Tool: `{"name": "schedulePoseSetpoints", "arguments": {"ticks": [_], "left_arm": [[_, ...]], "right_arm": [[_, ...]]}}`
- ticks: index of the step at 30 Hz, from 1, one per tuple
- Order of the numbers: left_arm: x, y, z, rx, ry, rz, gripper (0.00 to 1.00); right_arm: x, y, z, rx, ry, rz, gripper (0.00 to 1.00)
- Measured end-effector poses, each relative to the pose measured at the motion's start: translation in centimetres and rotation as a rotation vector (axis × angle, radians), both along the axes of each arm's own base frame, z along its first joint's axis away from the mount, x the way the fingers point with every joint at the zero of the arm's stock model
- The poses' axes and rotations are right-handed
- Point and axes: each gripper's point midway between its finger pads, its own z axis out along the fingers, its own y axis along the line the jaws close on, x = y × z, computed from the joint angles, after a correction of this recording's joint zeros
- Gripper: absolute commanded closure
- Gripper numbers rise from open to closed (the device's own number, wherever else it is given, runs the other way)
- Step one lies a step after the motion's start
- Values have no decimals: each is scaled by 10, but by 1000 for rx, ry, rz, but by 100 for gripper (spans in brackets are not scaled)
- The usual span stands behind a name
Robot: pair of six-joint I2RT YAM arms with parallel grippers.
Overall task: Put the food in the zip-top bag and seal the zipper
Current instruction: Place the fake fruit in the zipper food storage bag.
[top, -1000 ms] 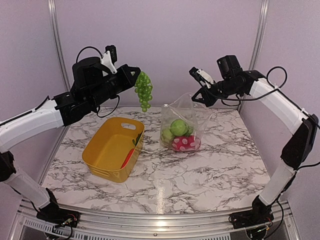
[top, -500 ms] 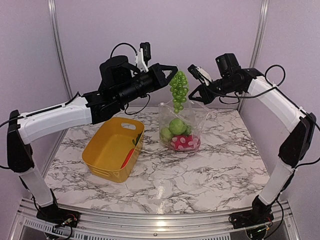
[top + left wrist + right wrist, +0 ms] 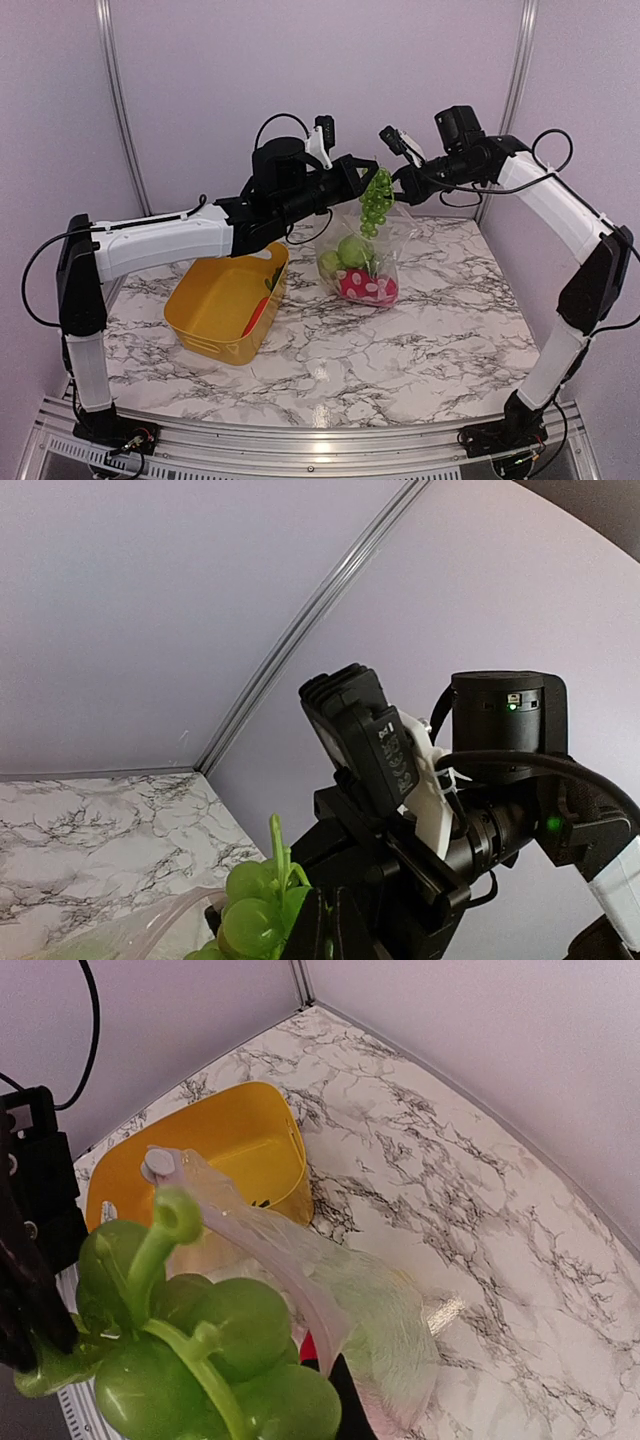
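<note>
**Left arm.** Your left gripper (image 3: 367, 172) is clenched on the stem of the green grapes (image 3: 376, 204). The bunch hangs straight below its jaws, above the mouth of the zip-top bag (image 3: 402, 238). The overhead view does not show whether the lowest grapes have passed the mouth.

**Right arm.** Your right gripper (image 3: 404, 183) is clenched on the bag's mouth edge and holds it raised. The bag hangs below those jaws, with its bottom resting on the marble table (image 3: 420, 350). In the right wrist view the zipper (image 3: 268, 1248) (the pale pink strip) arcs up and away from the jaws. The grapes (image 3: 205, 1365) sit just beside it, close in front of the jaws. The two grippers are near each other but apart.

**Bag contents.** At the bottom of the bag, well below both sets of jaws, lie green round pieces (image 3: 352, 252) and a red piece with white spots (image 3: 366, 288).

**Elsewhere.** The yellow bin (image 3: 205, 300) stands on the table under your left arm, to the left of and below its jaws. A long red piece (image 3: 255, 316) leans against the bin's inner wall.
</note>
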Motion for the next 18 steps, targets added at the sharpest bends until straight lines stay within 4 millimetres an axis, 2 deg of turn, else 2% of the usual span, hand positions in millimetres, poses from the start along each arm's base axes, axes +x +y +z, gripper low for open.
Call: {"name": "schedulePoseSetpoints", "arguments": {"ticks": [6,9,13,18], "left_arm": [[15,4,-22,82,-3,92,100],[26,6,-43,166,9,150,99],[40,2,-73,261,37,201,87],[48,-2,-102,340,75,218,63]], "right_arm": [[5,-11,4,50,41,-17,100],[5,-13,5,63,52,-17,100],[3,-11,6,74,59,-8,100],[4,-13,7,79,64,-10,100]]}}
